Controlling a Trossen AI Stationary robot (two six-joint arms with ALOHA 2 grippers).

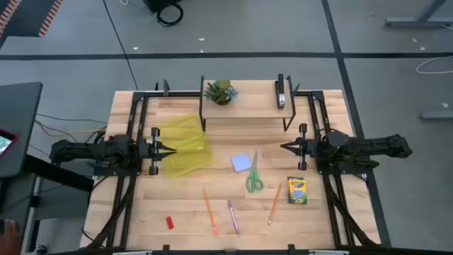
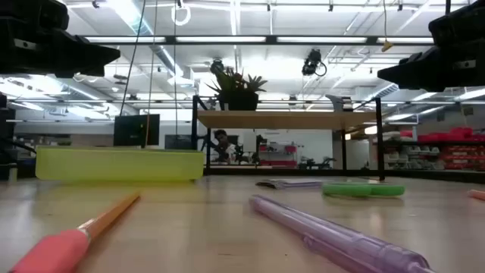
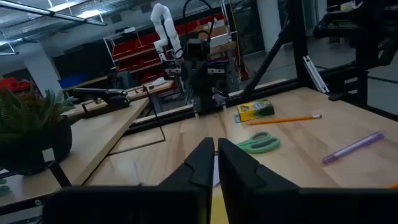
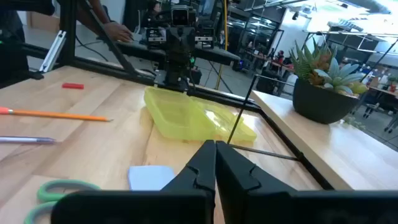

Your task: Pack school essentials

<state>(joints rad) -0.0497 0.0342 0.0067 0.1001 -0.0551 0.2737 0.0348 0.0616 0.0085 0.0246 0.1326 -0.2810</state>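
Scissors [image 1: 253,176] lay just right of the frame's centre in the high view, long axis running up and down the picture, green handles toward the bottom edge, blade tips toward the top, touching or nearly touching the blue notepad [image 1: 241,162] at their left. Both arms hung level at mid-height, pincers pointing inward at each other. I judged the right pincer [image 1: 285,147] the nearer one: the scissors sat just below and left of its tip, while the left pincer [image 1: 172,150] had the yellow case [image 1: 185,145] directly under and ahead of it. Both pincers were clenched on nothing, fingers pressed together in each wrist view.

The case lay at centre left, and it looked to me like the place everything would go. So the coming move, as I read it, turned on the right arm dropping down-left onto the scissors and crossing their long axis, then carrying them leftward. The crayon box [image 1: 296,190], pencils [image 1: 209,210], pen [image 1: 232,217] and eraser [image 1: 169,222] were spread along the lower part of the desk [image 1: 325,106], none packed yet.
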